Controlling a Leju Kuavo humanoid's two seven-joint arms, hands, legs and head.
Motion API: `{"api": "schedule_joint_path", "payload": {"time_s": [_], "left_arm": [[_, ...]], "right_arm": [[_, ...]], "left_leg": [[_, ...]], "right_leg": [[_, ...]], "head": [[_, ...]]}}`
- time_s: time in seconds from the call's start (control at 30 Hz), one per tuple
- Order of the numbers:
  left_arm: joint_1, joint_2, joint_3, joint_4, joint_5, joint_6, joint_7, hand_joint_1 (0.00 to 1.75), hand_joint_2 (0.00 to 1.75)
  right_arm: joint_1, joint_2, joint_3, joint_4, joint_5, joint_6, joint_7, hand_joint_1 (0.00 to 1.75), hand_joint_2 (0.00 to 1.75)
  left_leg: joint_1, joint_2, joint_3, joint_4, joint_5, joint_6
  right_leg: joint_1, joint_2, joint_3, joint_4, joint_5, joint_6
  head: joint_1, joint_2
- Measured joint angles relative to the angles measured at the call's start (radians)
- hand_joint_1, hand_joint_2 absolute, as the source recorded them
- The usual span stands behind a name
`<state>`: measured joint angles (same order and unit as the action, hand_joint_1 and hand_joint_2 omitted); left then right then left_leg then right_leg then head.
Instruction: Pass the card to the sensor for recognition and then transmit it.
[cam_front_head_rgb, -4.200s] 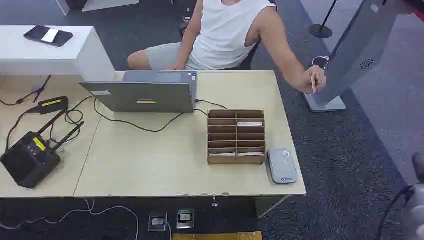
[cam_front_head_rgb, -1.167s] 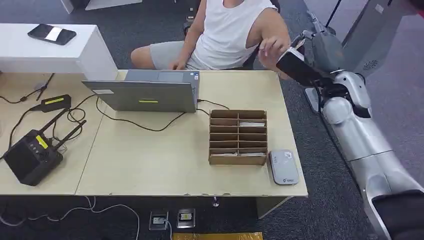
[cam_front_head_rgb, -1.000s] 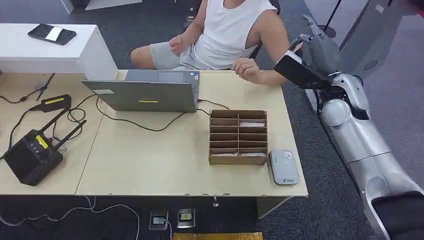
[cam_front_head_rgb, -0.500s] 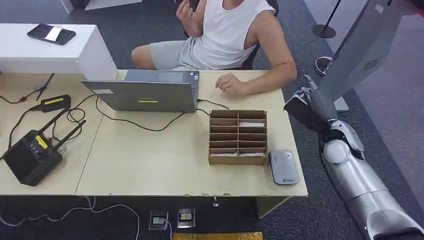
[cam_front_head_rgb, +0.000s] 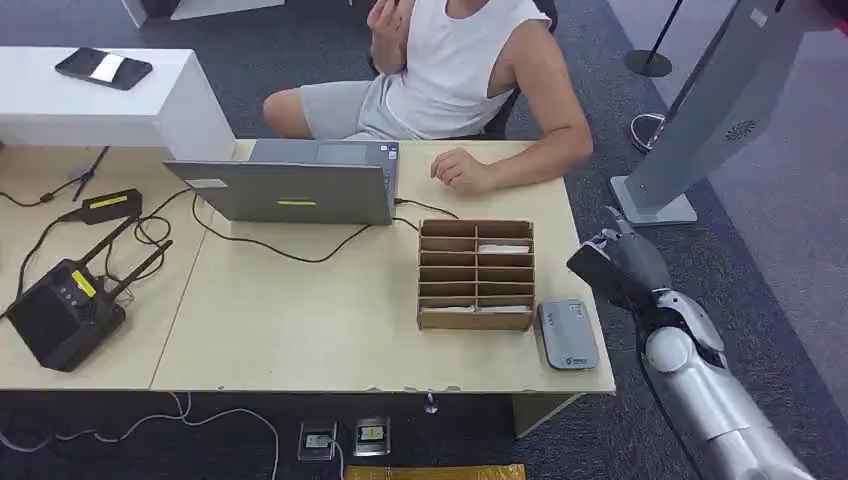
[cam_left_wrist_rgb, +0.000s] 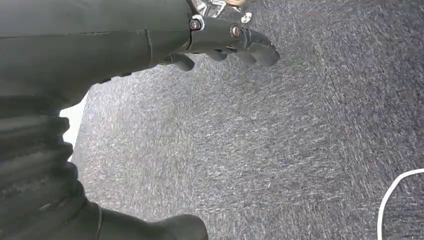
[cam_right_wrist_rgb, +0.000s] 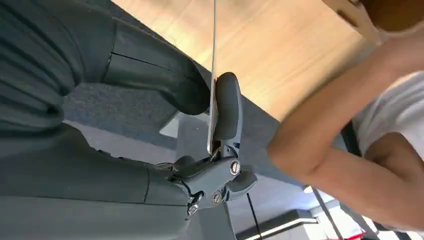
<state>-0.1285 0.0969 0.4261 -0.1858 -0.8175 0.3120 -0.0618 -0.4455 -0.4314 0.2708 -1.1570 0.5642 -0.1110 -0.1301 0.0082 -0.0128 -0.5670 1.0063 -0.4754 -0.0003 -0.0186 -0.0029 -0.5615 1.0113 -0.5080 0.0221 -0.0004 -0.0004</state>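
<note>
My right hand (cam_front_head_rgb: 618, 268) pinches the card (cam_right_wrist_rgb: 213, 75) edge-on between the thick thumb and a dark finger, plain in the right wrist view. In the head view that hand hangs just off the desk's (cam_front_head_rgb: 300, 330) right edge, near the front right corner, level with the grey reader (cam_front_head_rgb: 567, 334) that lies flat just beside the wooden slot box (cam_front_head_rgb: 473, 274). My left hand (cam_left_wrist_rgb: 227, 42) hangs over the carpet, fingers open, holding nothing.

Risks, as I judge them: the pinch is thin, only on the card's lower end, so a quick wrist turn could let the card slip or rotate out. The hand sits beside the desk edge, so swinging inward too low could knock the card or fingers on the edge. The reader is close to the slot box, so overshoot could bump the box. The card is edge-on now; if I don't lay it flatter over the reader, the read may fail. The person's hand (cam_front_head_rgb: 455, 168) rests on the desk at the far edge, well apart from the reader, low collision worry.

Versus earlier: half a second ago the right hand was higher and farther back, near the grey stand (cam_front_head_rgb: 700, 110); now it has come down and toward the front corner. One second ago it was up beside the person. The person's forearm now rests on the desk; reader and box unmoved.
</note>
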Motion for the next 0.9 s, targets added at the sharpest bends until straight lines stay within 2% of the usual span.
{"api": "schedule_joint_path", "payload": {"time_s": [0.5, 0.9], "left_arm": [[0.000, 0.000, 0.000, 0.000, -0.009, -0.001, 0.003, 0.00, 1.75], [0.000, 0.000, 0.000, 0.000, -0.009, 0.001, 0.003, 0.00, 1.75]], "right_arm": [[0.118, 0.011, -0.042, -0.040, -0.006, 0.014, 0.006, 1.75, 1.75], [0.158, 0.012, -0.068, -0.061, 0.001, 0.023, 0.004, 1.75, 1.75]], "left_leg": [[0.000, 0.000, 0.000, 0.000, 0.000, 0.000], [0.000, 0.000, 0.000, 0.000, 0.000, 0.000]], "right_leg": [[0.000, 0.000, 0.000, 0.000, 0.000, 0.000], [0.000, 0.000, 0.000, 0.000, 0.000, 0.000]], "head": [[0.000, 0.000], [0.000, 0.000]]}}
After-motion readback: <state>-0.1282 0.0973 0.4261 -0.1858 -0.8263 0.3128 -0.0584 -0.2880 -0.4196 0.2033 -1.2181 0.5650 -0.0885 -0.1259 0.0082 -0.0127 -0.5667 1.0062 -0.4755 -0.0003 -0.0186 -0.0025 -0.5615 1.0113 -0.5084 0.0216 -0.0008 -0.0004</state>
